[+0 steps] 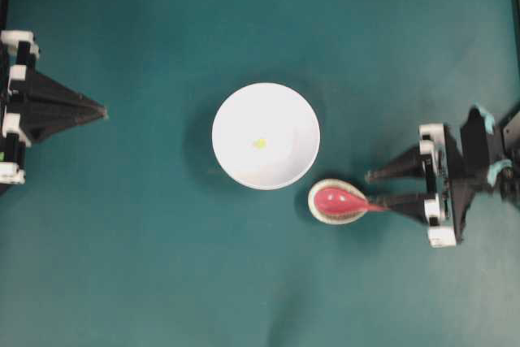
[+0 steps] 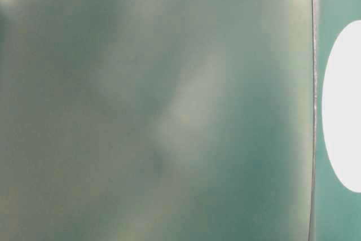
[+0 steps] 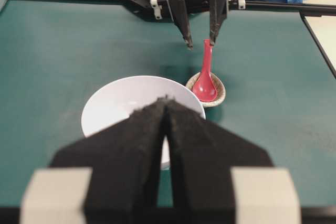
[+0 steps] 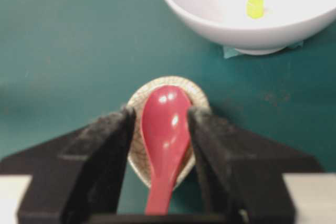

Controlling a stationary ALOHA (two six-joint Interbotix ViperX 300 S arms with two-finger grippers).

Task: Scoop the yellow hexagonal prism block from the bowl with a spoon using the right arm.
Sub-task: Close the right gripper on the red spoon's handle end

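Right wrist view: the right gripper (image 4: 163,124) stands wide open at the bottom of the frame, its fingers either side of the red spoon (image 4: 164,135) without touching it. That spoon rests in a small speckled dish (image 4: 140,145) at centre. Beyond, at upper right, the white bowl (image 4: 220,24) holds the yellow block (image 4: 255,7); overhead, the left gripper (image 1: 99,110) sits closed and empty at far left.

Right gripper (image 1: 375,191) spread wide (fingers level) — left gripper (image 1: 104,111) pinched closed.
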